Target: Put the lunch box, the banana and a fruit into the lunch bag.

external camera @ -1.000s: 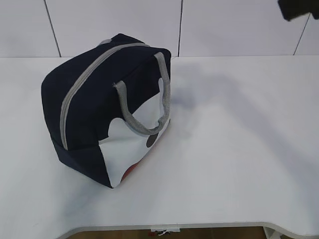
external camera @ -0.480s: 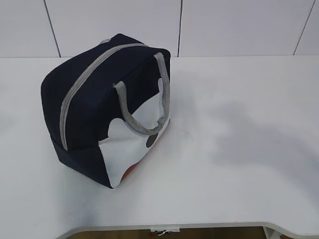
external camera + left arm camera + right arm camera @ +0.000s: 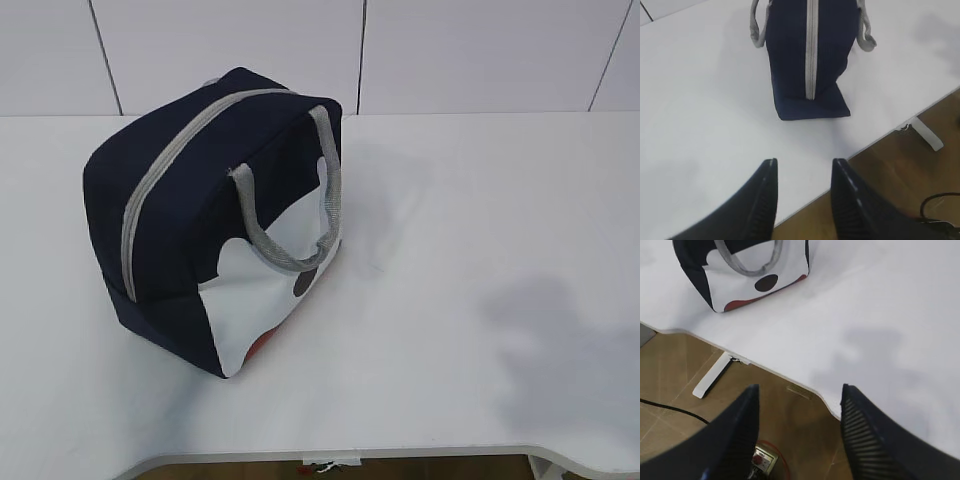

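Note:
The navy lunch bag (image 3: 210, 215) stands on the white table with its grey zipper (image 3: 165, 170) drawn closed and its white side panel facing front. It also shows at the top of the left wrist view, lunch bag (image 3: 810, 55), and at the upper left of the right wrist view, lunch bag (image 3: 747, 270). My left gripper (image 3: 804, 167) hangs open and empty above the table's front edge, well short of the bag. Over the table's rim and the floor, my right gripper (image 3: 800, 392) is open and empty. The lunch box, the banana and the fruit are out of view.
The white table (image 3: 470, 230) ends in a curved front edge with brown floor (image 3: 790, 410) below. A white table foot (image 3: 712, 375) and a black cable (image 3: 940, 210) lie on the floor. White wall panels stand behind the table.
A dark arm part at the upper right of the exterior view has left the frame. Its shadow on the table has slid toward the front right. The bag has not moved.

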`<action>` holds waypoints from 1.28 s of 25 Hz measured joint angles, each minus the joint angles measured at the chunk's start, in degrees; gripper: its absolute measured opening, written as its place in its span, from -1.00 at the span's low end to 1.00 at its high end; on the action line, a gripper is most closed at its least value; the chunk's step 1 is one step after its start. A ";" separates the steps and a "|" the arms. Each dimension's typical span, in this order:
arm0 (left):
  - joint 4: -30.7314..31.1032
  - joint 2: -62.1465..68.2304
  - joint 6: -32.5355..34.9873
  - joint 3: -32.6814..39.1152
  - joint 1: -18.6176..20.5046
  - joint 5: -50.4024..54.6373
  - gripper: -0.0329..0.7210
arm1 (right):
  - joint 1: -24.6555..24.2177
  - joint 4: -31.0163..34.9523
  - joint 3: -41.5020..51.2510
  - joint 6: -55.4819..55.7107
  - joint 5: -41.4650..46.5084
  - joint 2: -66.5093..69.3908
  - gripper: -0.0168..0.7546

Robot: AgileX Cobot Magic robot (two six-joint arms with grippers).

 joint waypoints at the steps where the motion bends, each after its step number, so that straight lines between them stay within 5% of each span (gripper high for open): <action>1: 0.00 -1.99 0.00 1.58 0.00 -0.26 -0.20 | 0.00 -0.24 1.06 0.00 0.09 -0.93 0.15; 15: -0.32 -23.67 0.00 20.15 0.00 -3.08 -0.26 | 0.00 -0.89 19.82 -5.23 -4.00 -17.40 0.15; 32: 2.19 -26.35 0.00 21.34 0.00 -1.85 -0.27 | 0.00 -0.29 24.40 -5.23 -7.44 -21.87 0.15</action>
